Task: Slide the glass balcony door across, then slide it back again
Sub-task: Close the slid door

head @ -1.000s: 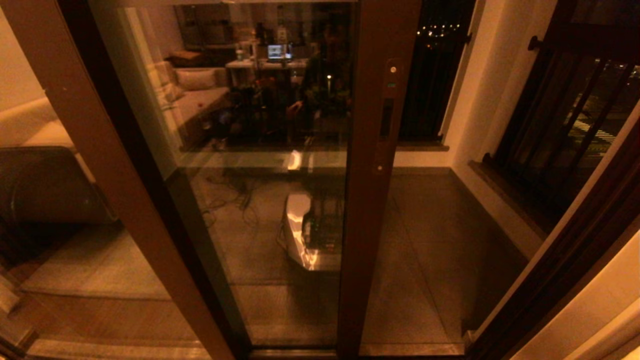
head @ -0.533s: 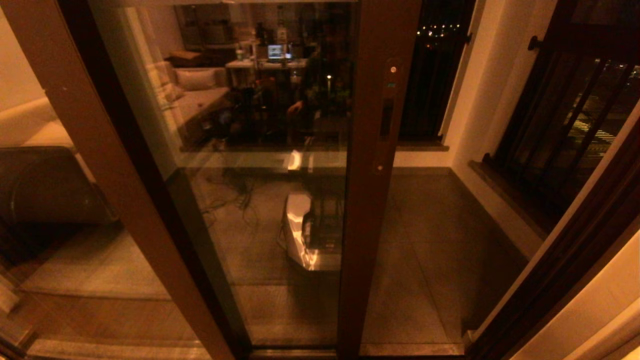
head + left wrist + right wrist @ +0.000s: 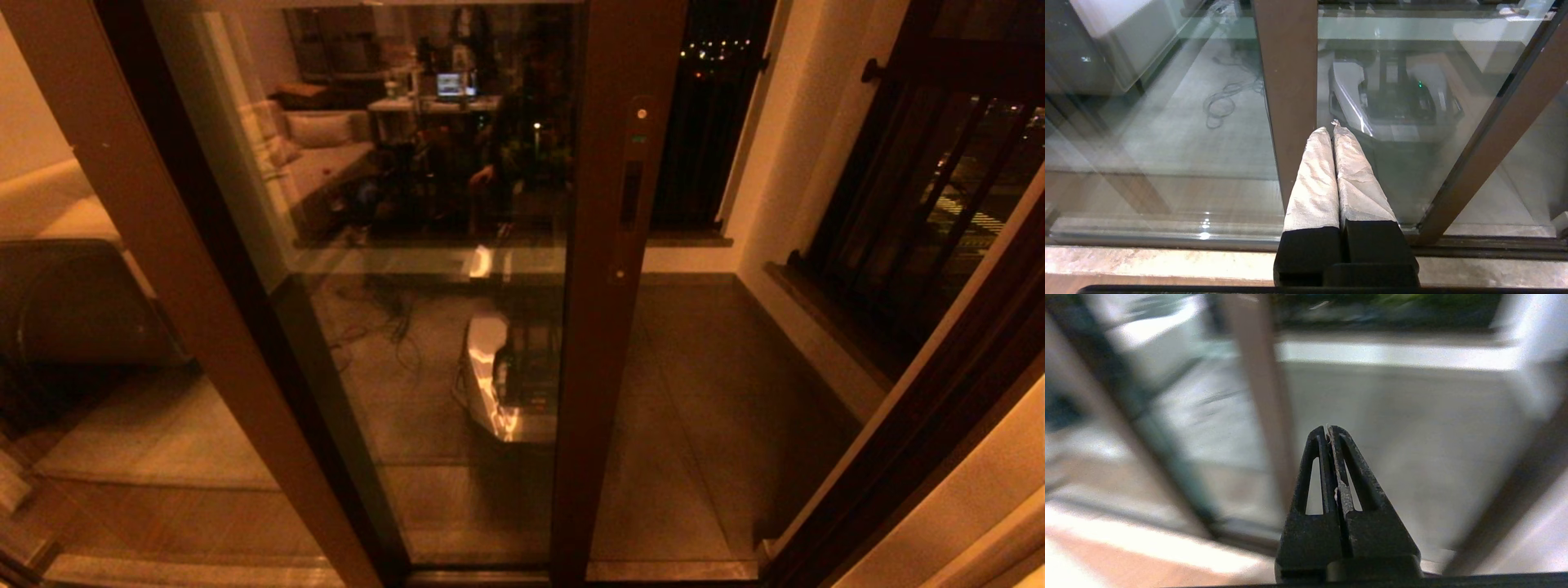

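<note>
Plain reddish-brown post [image 3: 163,269] is leaning across the left. Tall reflective glass balcony door [image 3: 424,269] is standing centre, its wide reddish-brown stile [image 3: 608,343] carrying a dark recessed handle slot [image 3: 630,192]. Left gripper [image 3: 1330,130] is pointing at the glass, fingers pressed together, empty. Right gripper [image 3: 1329,428] is likewise closed, holding nothing.

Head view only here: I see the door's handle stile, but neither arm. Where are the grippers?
Observer: The left gripper is shut. Its pale-wrapped fingers point at the pane of the glass balcony door, beside the plain brown post.
Operator: And the right one?
Observer: The right gripper is shut too, with nothing between its fingers, and it points low beside the door's stile.
Operator: Is either on the handle?
Observer: The handle slot shows in neither wrist view, so both grippers are aimed below it.
</note>
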You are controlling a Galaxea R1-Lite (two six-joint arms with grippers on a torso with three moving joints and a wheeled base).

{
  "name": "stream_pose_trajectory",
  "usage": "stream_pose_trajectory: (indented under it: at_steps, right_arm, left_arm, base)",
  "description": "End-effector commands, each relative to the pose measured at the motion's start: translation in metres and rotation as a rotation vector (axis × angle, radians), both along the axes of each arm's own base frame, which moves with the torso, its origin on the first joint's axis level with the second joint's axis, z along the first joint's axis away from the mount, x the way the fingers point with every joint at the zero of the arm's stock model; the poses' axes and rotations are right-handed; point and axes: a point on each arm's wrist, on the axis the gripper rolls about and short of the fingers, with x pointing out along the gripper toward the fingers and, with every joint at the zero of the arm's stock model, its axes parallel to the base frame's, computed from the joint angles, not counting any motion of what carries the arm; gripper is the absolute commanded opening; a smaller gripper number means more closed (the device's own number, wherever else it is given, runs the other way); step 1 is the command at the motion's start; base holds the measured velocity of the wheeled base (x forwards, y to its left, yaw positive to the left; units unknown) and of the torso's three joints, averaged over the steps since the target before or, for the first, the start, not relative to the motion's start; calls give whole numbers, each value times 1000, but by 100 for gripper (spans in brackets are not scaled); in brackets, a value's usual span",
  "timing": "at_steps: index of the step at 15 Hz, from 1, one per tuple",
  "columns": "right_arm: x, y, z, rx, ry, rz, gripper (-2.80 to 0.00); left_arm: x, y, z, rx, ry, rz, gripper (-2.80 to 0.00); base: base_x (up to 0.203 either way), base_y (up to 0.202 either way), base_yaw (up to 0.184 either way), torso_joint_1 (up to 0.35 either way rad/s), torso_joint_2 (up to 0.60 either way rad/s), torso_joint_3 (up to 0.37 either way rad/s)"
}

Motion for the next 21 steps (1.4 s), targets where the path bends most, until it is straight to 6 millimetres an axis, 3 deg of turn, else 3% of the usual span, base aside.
stream_pose_trajectory:
  at_steps: [1,5,8,10,12,16,21]
  right_arm:
    - [52,2,41,27,170,76,-280]
    - [126,14,88,94,210,234,-280]
    - [172,40,105,100,250,372,-280]
    - [182,60,119,96,230,466,-280]
    - [199,79,120,85,258,480,-280]
    - [213,124,115,38,277,306,-280]
    - [232,148,109,2,281,109,-280]
  left_arm:
    - [0,0,0,0,-1,0,-280]
    - [0,0,0,0,-1,0,-280]
    - [0,0,0,1,-2,0,-280]
    - [0,0,0,0,-1,-1,-280]
    - [0,0,0,0,-1,-1,-280]
    - [0,0,0,0,-1,0,-280]
    - [0,0,0,0,-1,0,-280]
  base:
    - [0,0,0,0,0,0]
    - [0,0,0,0,0,0]
    - [0,0,0,0,0,0]
    - [0,0,0,0,0,0]
    - [0,0,0,0,0,0]
    - [0,0,0,0,0,0]
    - [0,0,0,0,0,0]
